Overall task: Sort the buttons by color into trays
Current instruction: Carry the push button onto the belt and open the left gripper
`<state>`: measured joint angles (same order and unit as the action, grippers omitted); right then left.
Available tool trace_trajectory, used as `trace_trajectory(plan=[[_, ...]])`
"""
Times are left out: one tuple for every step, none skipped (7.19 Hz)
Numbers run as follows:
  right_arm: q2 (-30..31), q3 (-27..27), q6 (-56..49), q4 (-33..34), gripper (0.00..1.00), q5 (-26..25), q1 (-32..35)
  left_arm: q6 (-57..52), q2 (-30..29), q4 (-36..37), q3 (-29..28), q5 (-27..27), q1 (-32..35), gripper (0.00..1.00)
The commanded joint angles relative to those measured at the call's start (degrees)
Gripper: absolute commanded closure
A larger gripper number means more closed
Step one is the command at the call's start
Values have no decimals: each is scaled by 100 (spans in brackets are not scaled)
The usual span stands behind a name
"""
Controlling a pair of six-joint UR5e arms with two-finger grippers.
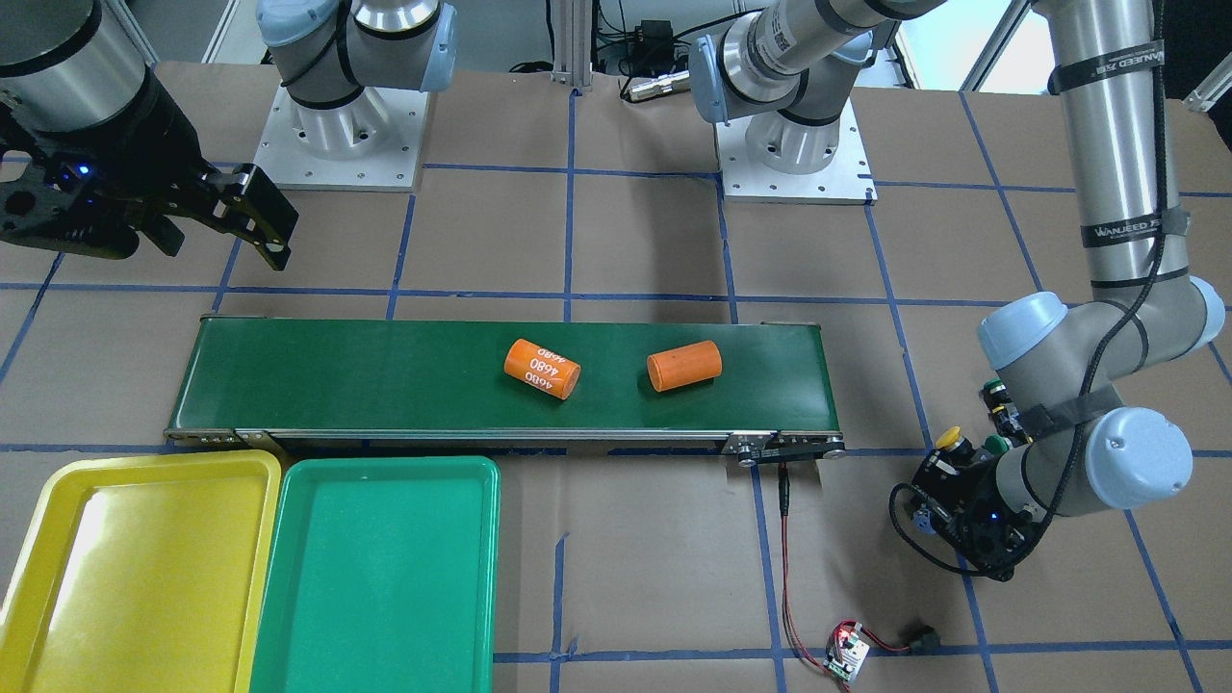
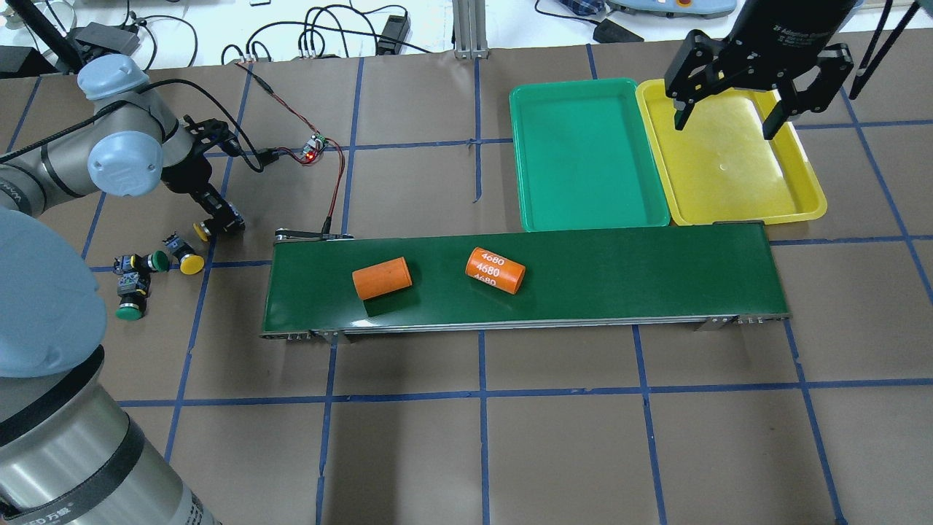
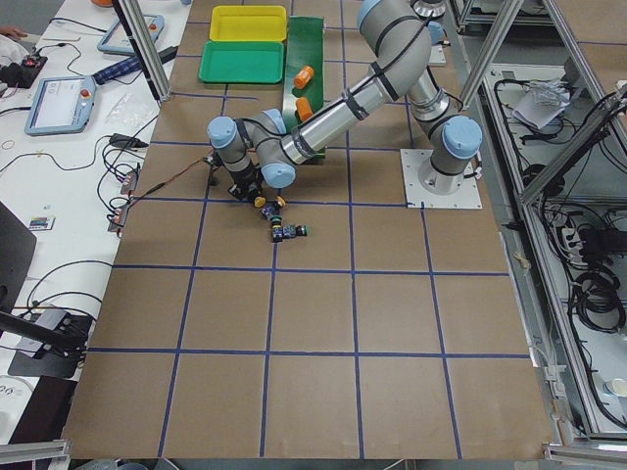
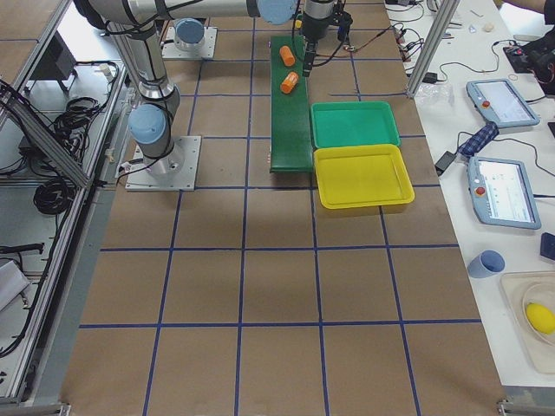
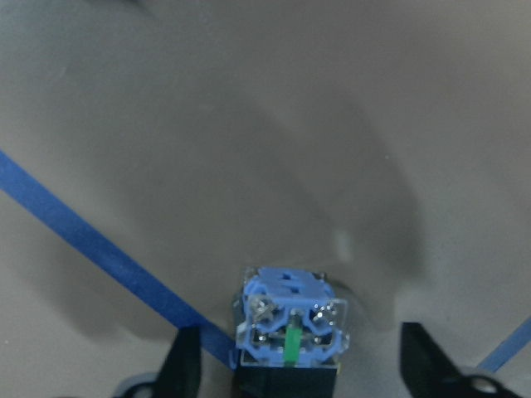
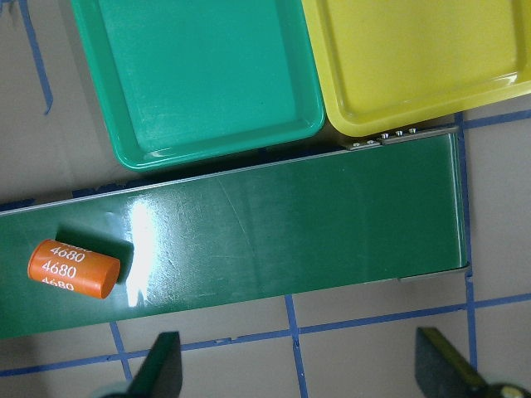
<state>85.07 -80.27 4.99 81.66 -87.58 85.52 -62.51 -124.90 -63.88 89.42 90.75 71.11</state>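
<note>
slippage is the risk: the left gripper (image 5: 300,348) stands open astride a yellow-capped button (image 5: 290,315) lying on the table (image 2: 510,437), well apart from the yellow tray (image 2: 802,210), off-centre between the jaws, so closing may twist it loose; the right gripper (image 2: 724,124) hangs open above the green board.

Bright even light, glare on yellow tray (image 1: 144,577), left wrist view blurred
</note>
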Motion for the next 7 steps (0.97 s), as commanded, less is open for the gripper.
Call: trace_trajectory(plan=[[1,3,2,-1,0,13,0,-32,333,-72,110,4,79,100],[1,3,-7,-1,0,13,0,-102,718,-107,415,-31,114,100],[18,3,2,-9,0,4,0,-173,1165,-98,793,-66,366,100],[-43,3,11,17,0,73,-18,-173,1596,-98,1110,-92,734,100],[0,3,11,8,0,65,-18,-165,1940,-98,1496,-162,929,100],[9,3,2,8,0,22,-9,-156,2178,-72,1787,-224,1149,100],[1,3,2,8,0,21,-9,-173,2302,-2,1790,-207,1586,100]])
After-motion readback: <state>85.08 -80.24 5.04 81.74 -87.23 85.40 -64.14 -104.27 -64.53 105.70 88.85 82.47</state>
